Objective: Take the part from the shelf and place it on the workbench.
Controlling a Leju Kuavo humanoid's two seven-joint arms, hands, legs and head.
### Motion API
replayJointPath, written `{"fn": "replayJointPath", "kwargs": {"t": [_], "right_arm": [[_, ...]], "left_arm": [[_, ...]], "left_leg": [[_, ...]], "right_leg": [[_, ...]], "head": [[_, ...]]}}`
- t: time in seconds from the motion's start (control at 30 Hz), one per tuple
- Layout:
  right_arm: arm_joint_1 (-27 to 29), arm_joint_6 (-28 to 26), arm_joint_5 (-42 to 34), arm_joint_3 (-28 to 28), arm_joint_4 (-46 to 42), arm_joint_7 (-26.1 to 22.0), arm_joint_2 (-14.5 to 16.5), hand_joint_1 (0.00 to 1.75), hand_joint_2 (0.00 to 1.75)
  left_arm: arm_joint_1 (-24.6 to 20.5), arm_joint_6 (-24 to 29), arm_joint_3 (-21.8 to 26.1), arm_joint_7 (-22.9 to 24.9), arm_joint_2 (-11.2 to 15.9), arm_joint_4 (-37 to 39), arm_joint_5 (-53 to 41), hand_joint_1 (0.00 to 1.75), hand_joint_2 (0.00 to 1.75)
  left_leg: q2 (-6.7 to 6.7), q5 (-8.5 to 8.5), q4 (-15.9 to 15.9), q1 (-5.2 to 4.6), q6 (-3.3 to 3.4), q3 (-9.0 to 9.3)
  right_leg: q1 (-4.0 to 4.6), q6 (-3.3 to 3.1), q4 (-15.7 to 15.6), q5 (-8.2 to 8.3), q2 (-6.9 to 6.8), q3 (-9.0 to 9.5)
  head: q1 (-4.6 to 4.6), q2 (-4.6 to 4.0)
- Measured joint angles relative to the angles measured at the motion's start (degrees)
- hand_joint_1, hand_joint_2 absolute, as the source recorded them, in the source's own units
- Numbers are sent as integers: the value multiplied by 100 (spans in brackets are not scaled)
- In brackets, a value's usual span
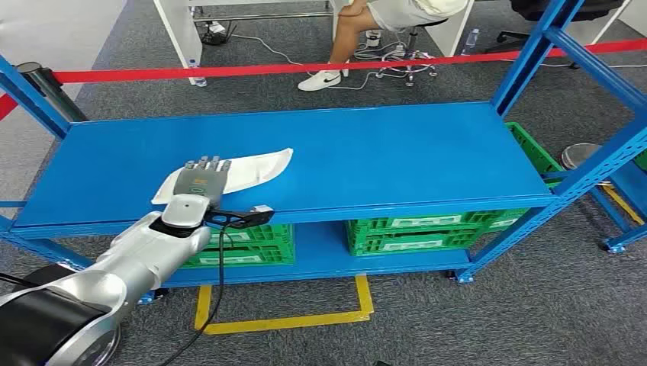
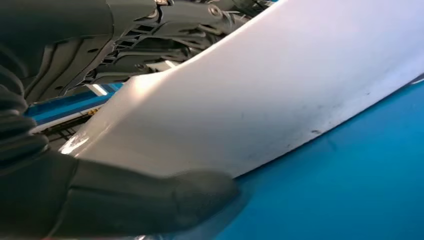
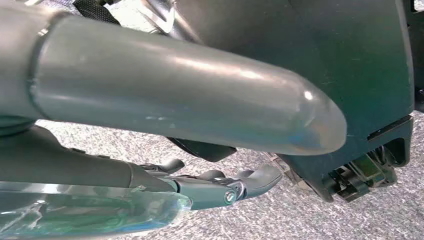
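A flat white curved part (image 1: 255, 169) lies on the top board of the blue shelf (image 1: 397, 152), towards its left front. My left hand (image 1: 200, 183) covers the part's near left end, palm down. In the left wrist view the white part (image 2: 270, 95) runs between my thumb (image 2: 150, 205) on one side and my dark fingers (image 2: 145, 35) on the other, and the hand is still open around it while it rests on the blue board. My right hand (image 3: 200, 130) hangs over grey carpet with its thumb and fingers apart and nothing in it.
Green crates (image 1: 427, 232) sit on the shelf's lower board. Blue uprights (image 1: 534, 53) frame the right end. A red barrier tape (image 1: 229, 72) runs behind the shelf, and a person (image 1: 358, 30) sits beyond it. Yellow floor marking (image 1: 290, 320) lies in front.
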Motion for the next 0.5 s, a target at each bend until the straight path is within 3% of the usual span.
{"fn": "replayJointPath", "kwargs": {"t": [0.23,0.4,0.5], "right_arm": [[5,5,0,-2,0,-17,0,0,0],[11,15,0,-17,0,-26,0,0,0],[13,44,0,-20,0,-41,0,0,0]], "left_arm": [[14,-164,0,73,25,10,-87,173,175],[15,-132,14,-144,40,13,-84,144,175],[16,-49,35,-423,60,13,-60,111,175]], "left_leg": [[0,0,0,0,0,0],[0,0,0,0,0,0],[0,0,0,0,0,0]], "right_leg": [[0,0,0,0,0,0],[0,0,0,0,0,0],[0,0,0,0,-2,1]], "head": [[0,0],[-1,0],[0,0]]}}
